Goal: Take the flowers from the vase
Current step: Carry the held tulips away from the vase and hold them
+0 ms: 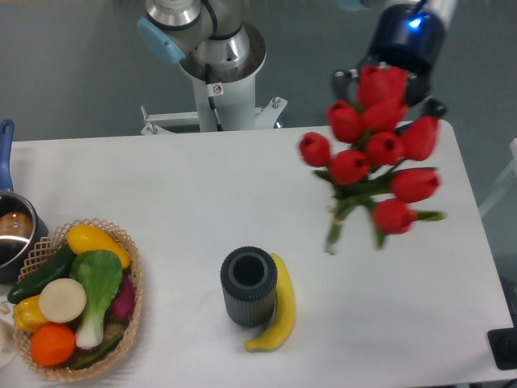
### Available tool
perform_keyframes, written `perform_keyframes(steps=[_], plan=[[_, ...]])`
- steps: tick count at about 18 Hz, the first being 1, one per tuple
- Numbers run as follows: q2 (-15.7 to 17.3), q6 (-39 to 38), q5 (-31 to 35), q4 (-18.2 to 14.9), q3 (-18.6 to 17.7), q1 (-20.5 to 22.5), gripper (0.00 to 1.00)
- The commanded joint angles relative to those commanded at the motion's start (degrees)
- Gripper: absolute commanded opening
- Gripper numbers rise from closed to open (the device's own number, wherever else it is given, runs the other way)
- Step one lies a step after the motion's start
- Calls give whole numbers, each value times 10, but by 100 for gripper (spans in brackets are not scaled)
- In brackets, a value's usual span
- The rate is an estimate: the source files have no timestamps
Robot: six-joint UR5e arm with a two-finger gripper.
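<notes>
Nearest, the vase (249, 285) stands upright and empty-mouthed on the surface (186, 194), a banana (276, 317) touching its side at four o'clock; a basket (133, 307) of vegetables sits at nine o'clock from it. Farther, at one o'clock, the flowers (376, 153) hang clear of the surface, stems pointing down; they look light, soft and easily crushed, best taken by the bundled stems rather than the buds. Farthest, the hand (388, 81) is behind the blooms; it is clamped on the flowers.
</notes>
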Motion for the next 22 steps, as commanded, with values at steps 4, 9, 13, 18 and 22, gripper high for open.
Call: perform_keyframes(steps=[4, 9, 13, 18, 22], plan=[[-28, 125, 15, -1, -32, 27, 0], [-44, 185, 153, -6, -34, 36, 0], [-59, 187, 314, -25, -39, 27, 0], [-62, 186, 458, -82, -27, -12, 0], [-72, 181, 532, -151, 14, -31, 0]])
